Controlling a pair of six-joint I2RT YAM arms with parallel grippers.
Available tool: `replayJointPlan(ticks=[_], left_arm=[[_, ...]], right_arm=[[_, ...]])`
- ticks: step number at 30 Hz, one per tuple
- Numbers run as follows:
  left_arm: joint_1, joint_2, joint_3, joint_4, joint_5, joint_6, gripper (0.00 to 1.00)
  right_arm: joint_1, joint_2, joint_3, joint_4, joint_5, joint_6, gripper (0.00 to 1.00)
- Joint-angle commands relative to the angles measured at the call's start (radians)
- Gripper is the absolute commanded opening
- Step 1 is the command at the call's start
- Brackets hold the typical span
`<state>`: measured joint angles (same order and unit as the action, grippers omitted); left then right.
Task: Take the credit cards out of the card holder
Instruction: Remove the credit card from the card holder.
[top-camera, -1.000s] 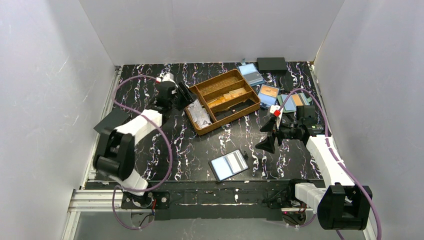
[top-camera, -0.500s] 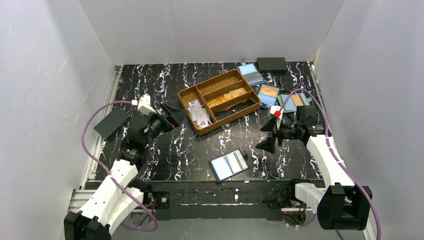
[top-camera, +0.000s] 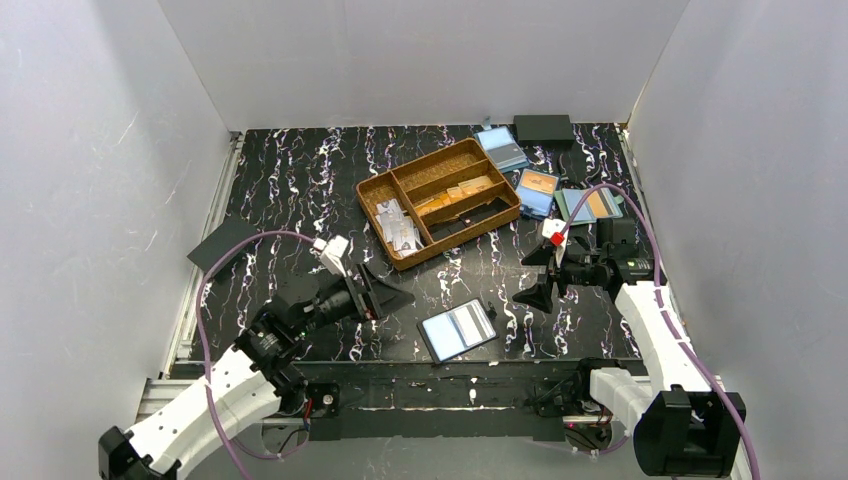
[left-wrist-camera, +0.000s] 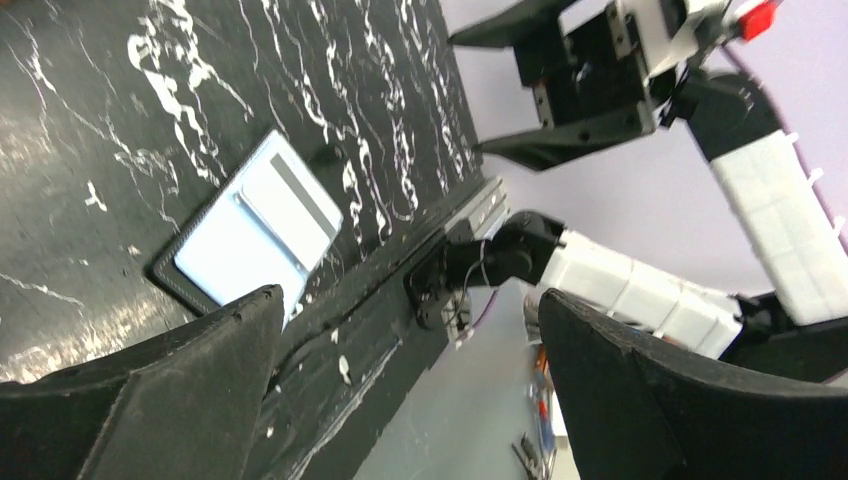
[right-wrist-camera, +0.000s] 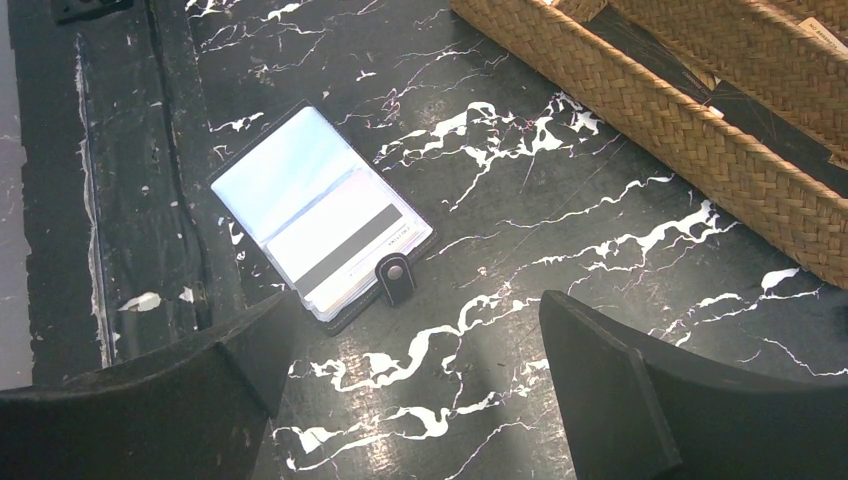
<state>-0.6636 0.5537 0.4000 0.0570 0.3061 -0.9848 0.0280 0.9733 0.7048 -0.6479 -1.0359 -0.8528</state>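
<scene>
Card holder (top-camera: 457, 329) lies open at lower centre, credit cards (right-wrist-camera: 345, 245) inside — left gripper (top-camera: 392, 292) and right gripper (top-camera: 520, 280) both spread wide, empty.

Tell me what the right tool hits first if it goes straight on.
Most likely not the card holder, which lies well below the path of the open right tool. Depth is unclear; it could touch the table beyond the holder instead.
</scene>
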Motion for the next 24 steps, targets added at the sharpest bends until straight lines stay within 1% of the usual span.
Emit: replayJointPlan(ticks=[1, 4, 8, 11, 18, 24], left_arm=[[-0.143, 0.014, -0.023, -0.044, -0.201, -0.025, 0.98], [-0.23, 0.056, -0.021, -0.029, -0.283, -0.042, 0.98], [-0.364, 0.126, 0.015, -0.025, -0.435, -0.054, 0.98], [-0.447, 0.195, 0.034, -0.025, -0.51, -0.077, 0.98], [-0.563, 0.288, 0.053, -0.024, -0.606, -0.125, 0.98], [-0.599, 0.351, 0.073, -0.012, -0.635, -0.147, 0.98]], right_arm=[[-0.003, -0.004, -0.008, 0.008, -0.023, -0.015, 0.98], [-0.003, 0.0, -0.008, 0.012, -0.018, -0.014, 0.98], [-0.003, 0.004, -0.01, 0.021, -0.015, 0.002, 0.98], [-0.003, 0.005, -0.012, 0.025, -0.019, 0.01, 0.98], [-0.003, 0.01, 0.0, 0.021, -0.035, 0.028, 0.98], [-0.003, 0.035, 0.008, 0.014, -0.063, 0.044, 0.98]])
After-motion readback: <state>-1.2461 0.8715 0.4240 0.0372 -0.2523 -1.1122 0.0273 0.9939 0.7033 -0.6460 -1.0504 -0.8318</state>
